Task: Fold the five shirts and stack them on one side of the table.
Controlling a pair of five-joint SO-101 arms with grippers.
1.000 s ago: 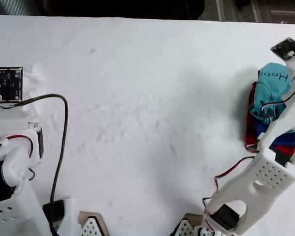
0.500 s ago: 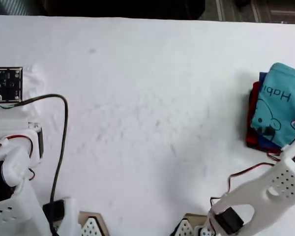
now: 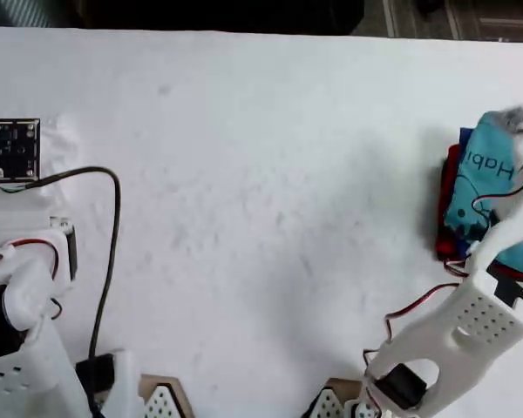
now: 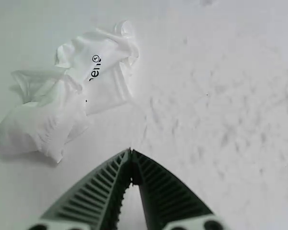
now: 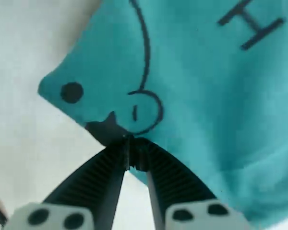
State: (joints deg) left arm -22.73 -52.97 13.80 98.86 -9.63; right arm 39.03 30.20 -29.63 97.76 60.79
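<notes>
A teal shirt (image 3: 481, 178) with black print lies on top of a stack at the table's right edge. A red shirt (image 3: 446, 205) and a blue shirt (image 3: 465, 137) peek out beneath it. The right arm (image 3: 471, 322) stretches over this stack. In the right wrist view my right gripper (image 5: 129, 151) is shut, pinching the teal shirt (image 5: 197, 86) near its printed corner. At the left side my left gripper (image 4: 131, 153) is shut with nothing in it. It hovers just short of a crumpled white plastic bag lying on the white table.
The left arm (image 3: 17, 296) with its black cable (image 3: 113, 226) sits at the table's near left corner. Both arm bases stand along the near edge. The white table (image 3: 261, 174) stretches wide between the two arms.
A second ago the teal shirt was bunched under the right arm. Then the arm drew back and the shirt lay spread. Now the arm is over the stack again. The left arm has kept still.
</notes>
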